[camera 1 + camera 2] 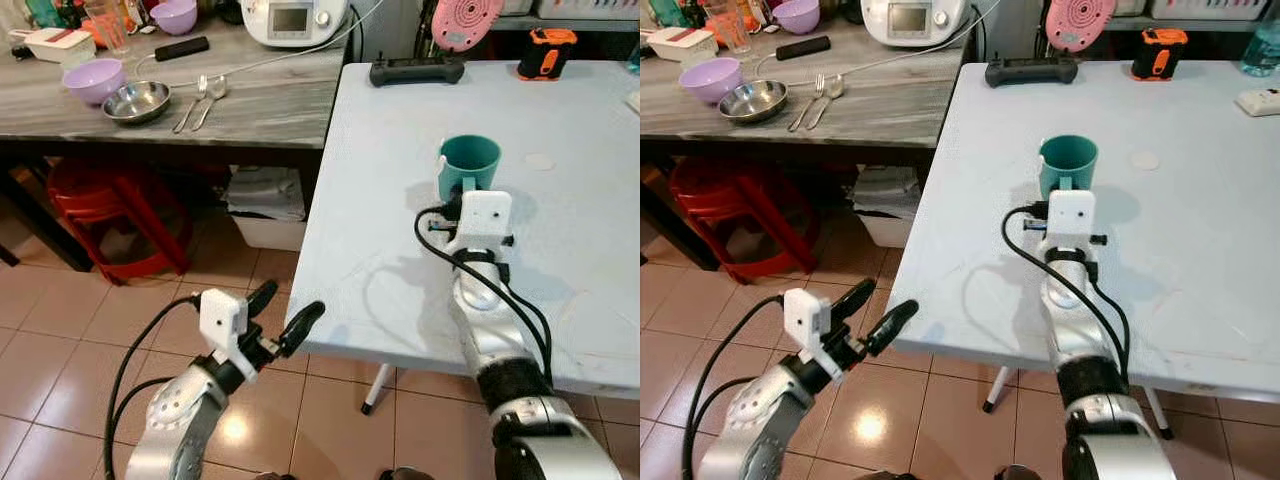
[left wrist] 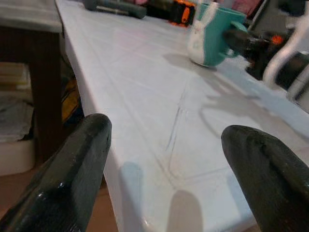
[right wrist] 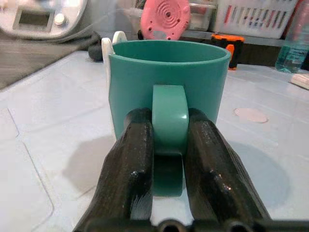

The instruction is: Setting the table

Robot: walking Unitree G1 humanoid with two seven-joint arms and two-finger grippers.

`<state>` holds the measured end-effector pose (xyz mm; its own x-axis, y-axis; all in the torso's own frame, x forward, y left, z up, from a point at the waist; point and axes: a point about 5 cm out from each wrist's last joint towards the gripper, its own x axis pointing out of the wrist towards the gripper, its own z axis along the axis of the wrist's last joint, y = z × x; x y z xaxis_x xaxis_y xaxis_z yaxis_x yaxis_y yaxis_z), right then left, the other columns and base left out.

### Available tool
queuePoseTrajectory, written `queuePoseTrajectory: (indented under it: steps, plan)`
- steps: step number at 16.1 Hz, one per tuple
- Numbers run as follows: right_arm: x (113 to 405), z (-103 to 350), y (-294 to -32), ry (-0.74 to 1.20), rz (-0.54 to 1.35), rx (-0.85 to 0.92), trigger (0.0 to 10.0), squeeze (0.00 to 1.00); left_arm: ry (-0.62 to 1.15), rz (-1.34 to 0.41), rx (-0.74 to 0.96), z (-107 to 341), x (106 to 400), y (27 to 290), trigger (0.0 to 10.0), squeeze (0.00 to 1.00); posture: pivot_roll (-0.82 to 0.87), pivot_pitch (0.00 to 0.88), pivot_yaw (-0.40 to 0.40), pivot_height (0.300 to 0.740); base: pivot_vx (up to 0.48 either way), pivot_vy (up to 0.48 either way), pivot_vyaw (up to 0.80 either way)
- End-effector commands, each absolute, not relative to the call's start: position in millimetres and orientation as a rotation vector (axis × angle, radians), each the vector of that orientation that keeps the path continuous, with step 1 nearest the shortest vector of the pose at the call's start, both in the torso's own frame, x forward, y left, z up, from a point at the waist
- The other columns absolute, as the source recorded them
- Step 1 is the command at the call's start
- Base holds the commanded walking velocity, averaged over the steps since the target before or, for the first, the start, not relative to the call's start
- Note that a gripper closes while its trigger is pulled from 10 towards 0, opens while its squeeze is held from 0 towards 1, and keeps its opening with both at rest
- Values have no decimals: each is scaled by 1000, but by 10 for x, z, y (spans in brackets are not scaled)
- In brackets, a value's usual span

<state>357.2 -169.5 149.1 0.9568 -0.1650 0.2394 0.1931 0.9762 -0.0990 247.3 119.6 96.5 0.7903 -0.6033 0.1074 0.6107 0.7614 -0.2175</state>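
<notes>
A teal mug (image 1: 468,162) stands upright on the pale blue table (image 1: 380,200), toward its middle. My right gripper (image 3: 170,130) is shut on the mug's handle (image 3: 170,118), one black finger pressed against each side of it. The right arm (image 1: 480,290) stretches over the table from the near edge. My left gripper (image 1: 283,315) hangs open off the table's near left corner, above the tiled floor, with nothing between its fingers (image 2: 72,169). In the left wrist view the teal mug (image 2: 212,34) stands far across the table top.
A wooden side table (image 1: 260,100) at the left holds purple bowls (image 1: 95,80), a steel bowl (image 1: 137,101), a fork and spoon (image 1: 198,100) and a white appliance (image 1: 292,20). A black remote (image 1: 416,70) and an orange tool (image 1: 546,52) lie at the table's far edge. Red stools (image 1: 115,215) stand underneath.
</notes>
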Motion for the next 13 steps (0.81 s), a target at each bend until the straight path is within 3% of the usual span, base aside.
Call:
queuePoseTrajectory:
  steps: [1, 2, 5, 8, 12, 13]
  plan:
    - [3566, 1576, -1651, -266, -162, -98, 0, 0, -30, -635, -228, 949, 2489, 1246, 10000, 0, -54, 47, 68, 740, 0, 0, 0]
    - [3473, 1586, -1568, -281, -92, -88, 10000, 0, -68, -569, -216, 995, 2578, 1299, 10000, 0, -56, 39, 68, 740, 0, 0, 0]
    - [3263, 1518, -1532, -281, -53, -75, 10000, 0, -92, -450, -189, 1033, 2730, 1427, 10000, 0, -67, 18, 72, 740, 0, 0, 0]
    - [3014, 1417, -1673, -245, -89, -69, 10000, 0, -63, -258, -138, 999, 2906, 1553, 10000, 0, -94, 0, 80, 740, 0, 0, 0]
    - [2801, 1297, -1778, -166, -149, -103, 10000, 0, -82, -194, -129, 1015, 3003, 1557, 10000, 0, -118, 0, 91, 740, 0, 0, 0]
    - [2775, 1307, -1715, -181, -15, -62, 10000, 0, -79, -195, -136, 1014, 3032, 1530, 10000, 0, -122, 0, 91, 740, 0, 0, 0]
